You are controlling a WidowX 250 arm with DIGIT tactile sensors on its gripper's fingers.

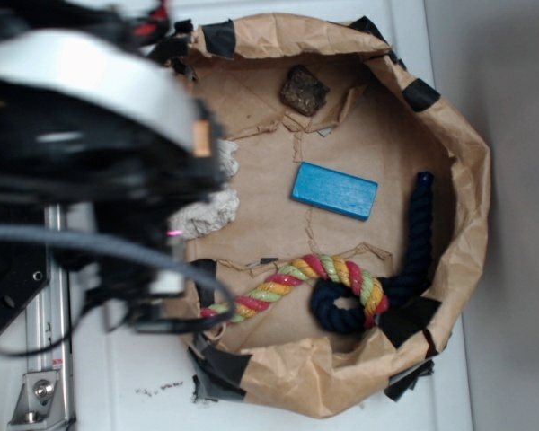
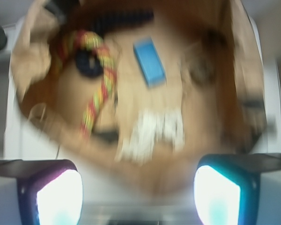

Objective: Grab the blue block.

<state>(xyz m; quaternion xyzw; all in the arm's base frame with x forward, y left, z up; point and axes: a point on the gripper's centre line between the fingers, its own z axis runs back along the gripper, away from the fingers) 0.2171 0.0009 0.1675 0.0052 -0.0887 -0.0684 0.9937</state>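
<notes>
The arm [image 1: 90, 135] fills the left of the exterior view, a big black and white blur over the bag's left rim. The paper bag [image 1: 472, 180], rolled down into a shallow bowl and patched with black tape, sits on a white table [image 1: 503, 377]. Inside, a navy rope [image 1: 419, 238] runs along the right wall and curls into a knot at the bottom, where a striped rope [image 1: 287, 278] of red, yellow and green joins it. A whitish frayed lump [image 1: 207, 211] lies at the left edge, partly under the arm. The blue block [image 1: 334, 190] lies flat near the middle of the bag floor, alone, well apart from the ropes. A brown cube [image 1: 304, 89] rests near the top.

From the wrist view the gripper [image 2: 138, 197] is spread wide with nothing between its fingers [image 2: 60, 197], and the block [image 2: 149, 61] sits far ahead.
</notes>
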